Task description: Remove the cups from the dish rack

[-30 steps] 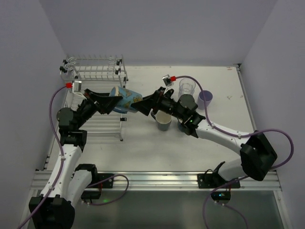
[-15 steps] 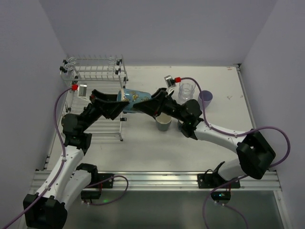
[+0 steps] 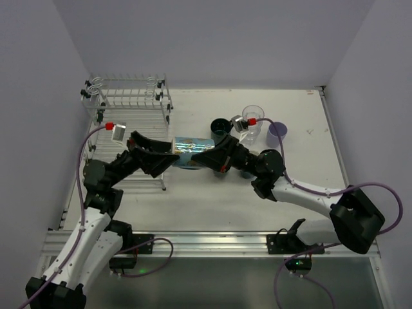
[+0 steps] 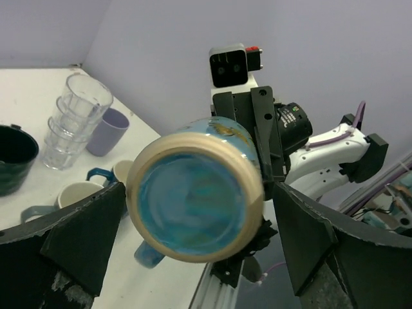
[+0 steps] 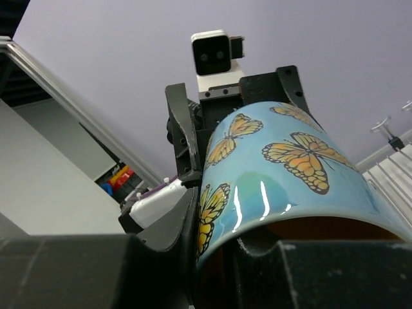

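Hanging sideways in mid-air just right of the two-tier silver wire dish rack (image 3: pixel 129 96), the light blue butterfly-print ceramic mug (image 3: pixel 191 150) sat between both grippers. Its rim wall was pinched by the right gripper (image 3: pixel 210 155). Spread jaws of the left gripper (image 3: pixel 172 159) flanked its base; couldn't tell if they clamped.

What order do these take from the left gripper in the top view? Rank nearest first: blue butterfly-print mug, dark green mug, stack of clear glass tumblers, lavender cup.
1. Blue butterfly-print mug, at the left gripper's fingertips.
2. Dark green mug, right and farther back.
3. Clear glass tumblers, farther right.
4. Lavender cup, rightmost.
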{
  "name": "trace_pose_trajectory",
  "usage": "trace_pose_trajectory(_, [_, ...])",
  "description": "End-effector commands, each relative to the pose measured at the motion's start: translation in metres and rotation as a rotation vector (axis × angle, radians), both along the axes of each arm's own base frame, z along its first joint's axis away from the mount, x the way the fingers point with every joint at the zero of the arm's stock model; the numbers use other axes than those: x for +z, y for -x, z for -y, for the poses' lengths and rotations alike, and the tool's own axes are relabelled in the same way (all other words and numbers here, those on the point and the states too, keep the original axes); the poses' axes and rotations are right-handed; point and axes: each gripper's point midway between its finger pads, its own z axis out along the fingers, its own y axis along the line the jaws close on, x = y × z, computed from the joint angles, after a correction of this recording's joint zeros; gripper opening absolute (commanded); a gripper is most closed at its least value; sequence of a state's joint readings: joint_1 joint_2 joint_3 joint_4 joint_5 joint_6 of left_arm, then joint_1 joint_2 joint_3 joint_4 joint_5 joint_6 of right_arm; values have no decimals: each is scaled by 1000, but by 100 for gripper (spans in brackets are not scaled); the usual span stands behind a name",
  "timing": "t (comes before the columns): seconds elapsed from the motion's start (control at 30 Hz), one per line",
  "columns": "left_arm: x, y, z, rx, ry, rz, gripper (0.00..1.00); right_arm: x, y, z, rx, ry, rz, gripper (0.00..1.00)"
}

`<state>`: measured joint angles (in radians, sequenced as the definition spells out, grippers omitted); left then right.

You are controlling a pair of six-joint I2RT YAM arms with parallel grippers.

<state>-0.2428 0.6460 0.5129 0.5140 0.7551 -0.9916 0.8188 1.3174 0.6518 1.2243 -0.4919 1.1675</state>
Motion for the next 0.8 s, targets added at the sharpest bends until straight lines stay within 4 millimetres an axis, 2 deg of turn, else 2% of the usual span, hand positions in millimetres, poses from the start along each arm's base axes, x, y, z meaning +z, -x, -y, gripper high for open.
trace_pose_trajectory(0.0, [41,8,-8,73,-47,234,100,32,-18,33,-150,-91,34,0])
trace_pose_trajectory(0.07, [45,6,-10,99,-69,245,100,32,-23,45,-161,-95,20,0])
trace_pose_trajectory(0.2, [49,0,-14,148,-115,264,100,33,-21,63,-163,-89,27,0])
trace_pose_trajectory(0.27, [55,-3,-18,186,-135,277,100,22,-34,69,-220,-9,11,0])
trace_pose_trajectory(0.3, [48,-7,-19,202,-172,268,100,20,-38,74,-251,15,10,0])
trace_pose_trajectory(0.33, [50,-9,-22,228,-181,269,100,13,-41,80,-291,76,2,0])
trace_pose_trajectory(0.37, [48,-10,-24,239,-195,268,100,17,-50,90,-347,104,11,0])
trace_pose_trajectory(0.4, [42,-12,-25,249,-222,258,100,-12,-61,95,-383,233,-90,0])
trace_pose_trajectory(0.43, [37,-11,-24,246,-234,255,100,-8,-62,107,-461,295,-15,0])
trace_pose_trajectory(0.47, [33,-11,-24,244,-247,253,100,4,-78,126,-591,333,-10,0])
trace_pose_trajectory(0.5, [21,-12,-24,239,-278,239,100,0,-84,139,-666,395,-20,0])
trace_pose_trajectory(0.53, [15,-12,-24,239,-292,232,100,-22,-86,155,-734,534,-34,0])
trace_pose_trajectory(0.57, [10,-12,-24,235,-305,228,100,-17,-99,181,-868,579,-54,0])
trace_pose_trajectory(0.6, [-2,-12,-24,230,-335,210,100,-22,-102,195,-927,630,-67,0])
trace_pose_trajectory(0.63, [-5,-11,-24,229,-344,214,100,-41,-102,212,-971,746,-102,0])
trace_pose_trajectory(0.7, [-22,-7,-24,216,-389,178,100,-49,-113,250,-1137,854,-154,0])
trace_pose_trajectory(0.77, [-26,-3,-26,219,-412,184,100,-75,-118,275,-1202,1003,-215,0])
